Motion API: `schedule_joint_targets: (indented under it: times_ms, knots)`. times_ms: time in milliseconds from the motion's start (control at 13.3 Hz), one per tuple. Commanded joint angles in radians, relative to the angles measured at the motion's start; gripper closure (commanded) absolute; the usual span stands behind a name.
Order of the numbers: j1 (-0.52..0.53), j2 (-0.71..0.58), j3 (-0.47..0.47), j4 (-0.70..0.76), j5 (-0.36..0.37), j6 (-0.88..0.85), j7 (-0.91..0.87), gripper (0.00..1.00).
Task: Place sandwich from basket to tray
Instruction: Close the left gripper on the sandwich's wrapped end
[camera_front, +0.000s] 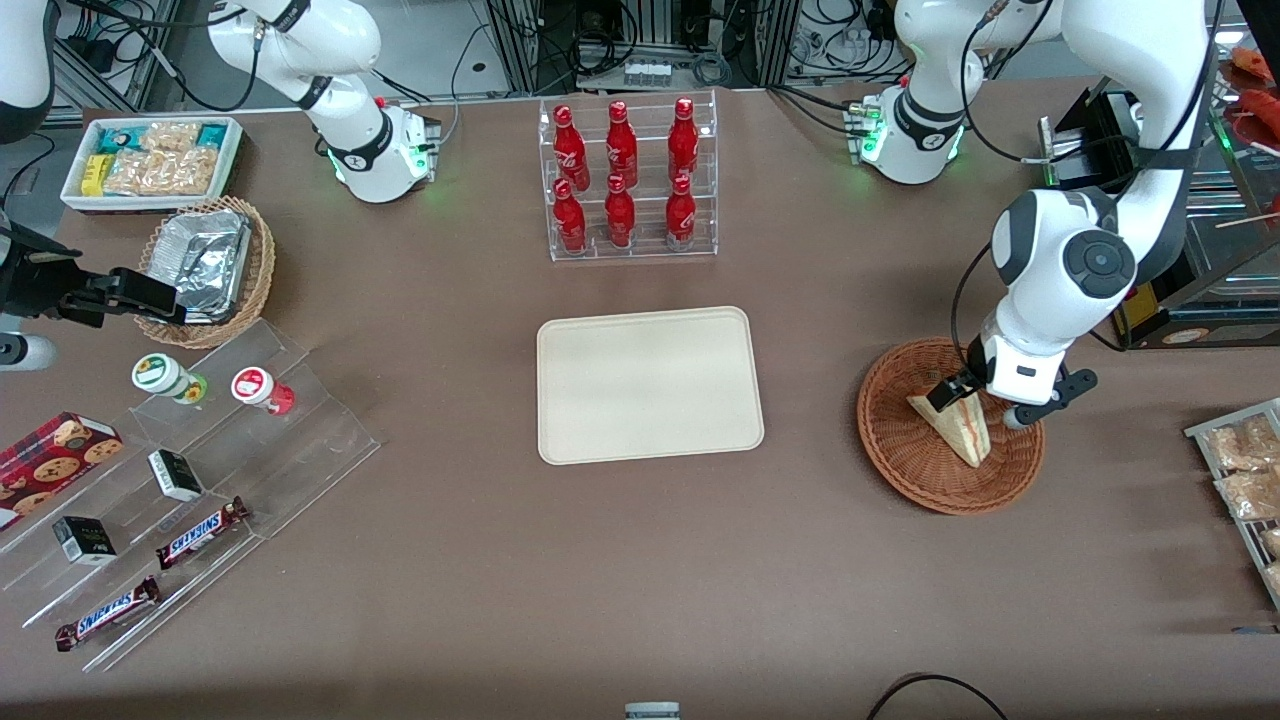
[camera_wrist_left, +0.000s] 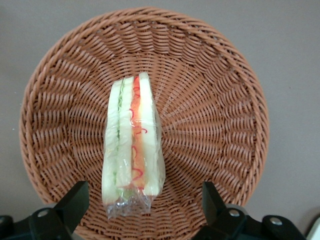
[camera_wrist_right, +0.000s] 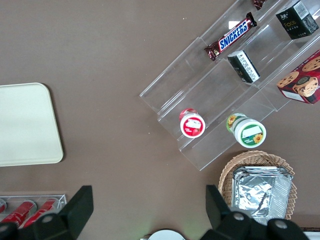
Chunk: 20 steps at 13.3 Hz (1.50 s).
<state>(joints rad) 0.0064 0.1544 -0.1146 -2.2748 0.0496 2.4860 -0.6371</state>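
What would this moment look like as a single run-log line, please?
phase: pre-grasp | claw: open, over basket, fingers astride sandwich | sandwich: in basket | tray: bare

Gripper (camera_front: 975, 400) directly above basket (camera_front: 905, 455), fingers (camera_wrist_left: 75, 202) spread wide, one on each side of sandwich (camera_front: 955, 425), not touching it. Sandwich in basket, on edge, under the gripper. Tray (camera_front: 650, 385) well apart from gripper, toward the parked arm's end. Bottle rack (camera_front: 628, 180) farther from front camera than tray.

red bottles (camera_front: 625, 180), Snickers bars (camera_front: 201, 532), foil container (camera_front: 207, 261)
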Motion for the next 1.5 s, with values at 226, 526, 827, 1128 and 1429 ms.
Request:
schedule_joint_targets:
  times_ms: [226, 526, 827, 1128, 1429]
  knots:
    - [0.018, 0.051, 0.009, -0.032, 0.013, 0.1, -0.024, 0.0]
    - [0.026, 0.076, 0.009, -0.032, 0.012, 0.122, -0.024, 0.0]
    - [0.026, 0.077, 0.009, -0.032, 0.013, 0.12, -0.053, 0.84]
    - [0.023, 0.048, 0.007, -0.023, 0.013, 0.087, -0.062, 1.0]
    - [-0.011, -0.073, -0.002, 0.009, 0.015, -0.079, -0.058, 1.0]
